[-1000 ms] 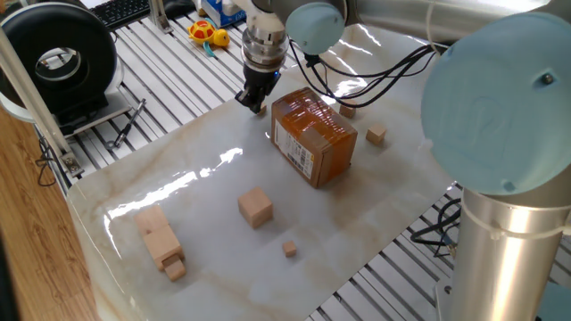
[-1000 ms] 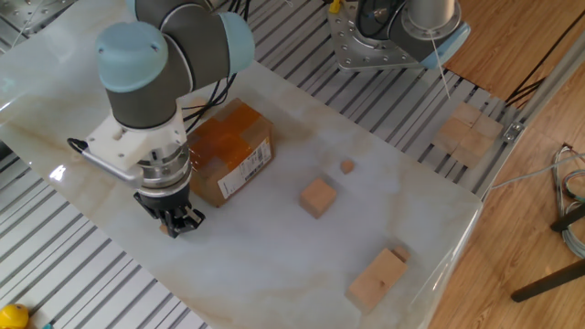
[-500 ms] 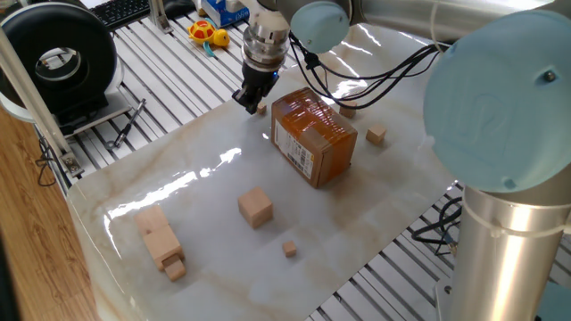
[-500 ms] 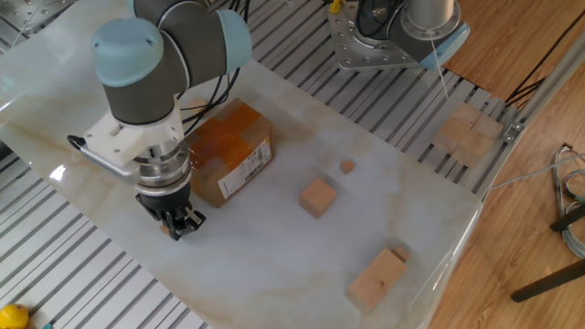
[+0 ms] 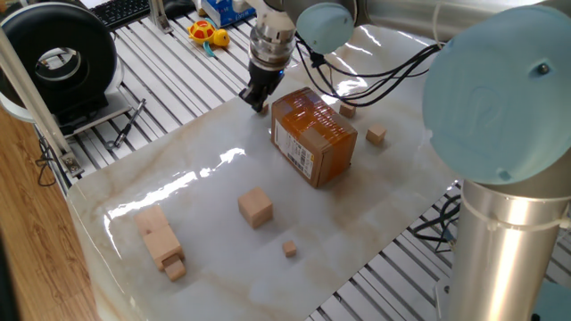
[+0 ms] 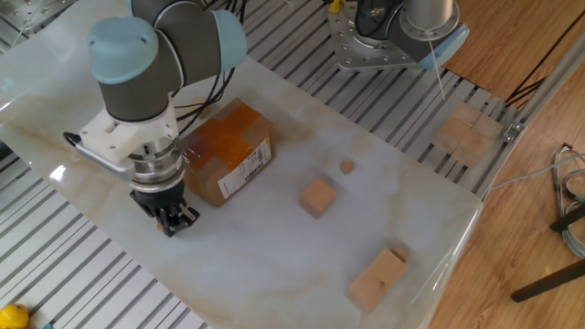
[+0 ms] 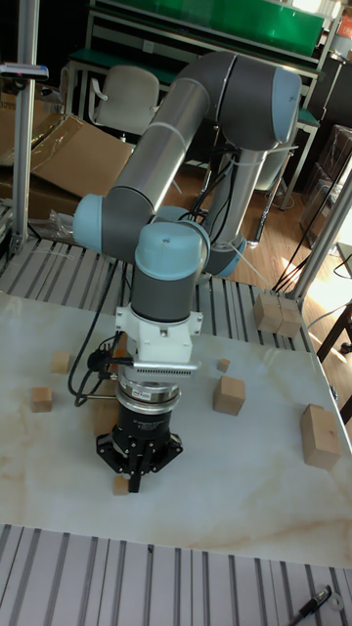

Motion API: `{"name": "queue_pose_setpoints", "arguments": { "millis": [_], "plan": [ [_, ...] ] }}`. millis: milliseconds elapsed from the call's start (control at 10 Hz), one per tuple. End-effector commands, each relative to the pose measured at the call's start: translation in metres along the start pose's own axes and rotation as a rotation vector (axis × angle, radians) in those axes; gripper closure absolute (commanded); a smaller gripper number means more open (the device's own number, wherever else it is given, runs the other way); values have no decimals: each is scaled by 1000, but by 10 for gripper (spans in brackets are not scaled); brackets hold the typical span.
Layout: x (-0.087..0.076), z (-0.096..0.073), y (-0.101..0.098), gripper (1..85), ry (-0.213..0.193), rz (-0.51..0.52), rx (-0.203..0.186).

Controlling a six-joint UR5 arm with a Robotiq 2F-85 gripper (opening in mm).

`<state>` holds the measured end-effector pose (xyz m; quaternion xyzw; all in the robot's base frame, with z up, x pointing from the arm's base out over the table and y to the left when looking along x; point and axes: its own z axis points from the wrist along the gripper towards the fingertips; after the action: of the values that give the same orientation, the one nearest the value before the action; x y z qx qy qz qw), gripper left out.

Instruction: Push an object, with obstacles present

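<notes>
Wooden cube (image 7: 120, 484) beside gripper (image 7: 137, 478), near table edge (image 7: 176, 544)

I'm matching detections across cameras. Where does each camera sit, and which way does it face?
One fixed view: high beside the arm's base, facing across the table; gripper behind the cardboard box.
Other fixed view: high on the opposite side; gripper before the box.
Tall fixed view: high above the table's edge; arm hides the box.
All share the mid-sized cube.

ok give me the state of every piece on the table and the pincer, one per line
pincer: down at the table, jaws close together, tips beside tiny cube
tiny cube: flat on table
cardboard box: upright, taped shut, label facing out
mid-sized cube: resting flat, alone
long stacked blocks: lying near the table edge
small cube: flat, untouched
</notes>
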<state>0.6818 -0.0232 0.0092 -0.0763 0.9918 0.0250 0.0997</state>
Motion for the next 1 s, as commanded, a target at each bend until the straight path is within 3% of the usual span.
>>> {"name": "queue_pose_setpoints", "arguments": {
  "millis": [0, 200, 600, 900],
  "plan": [
    [8, -6, -38, 843, 9, -18, 48],
    [17, -16, -56, 843, 22, -33, 58],
    [14, -16, -42, 843, 0, -6, -2],
    [12, -16, -39, 843, -7, 18, -15]
  ]
}}
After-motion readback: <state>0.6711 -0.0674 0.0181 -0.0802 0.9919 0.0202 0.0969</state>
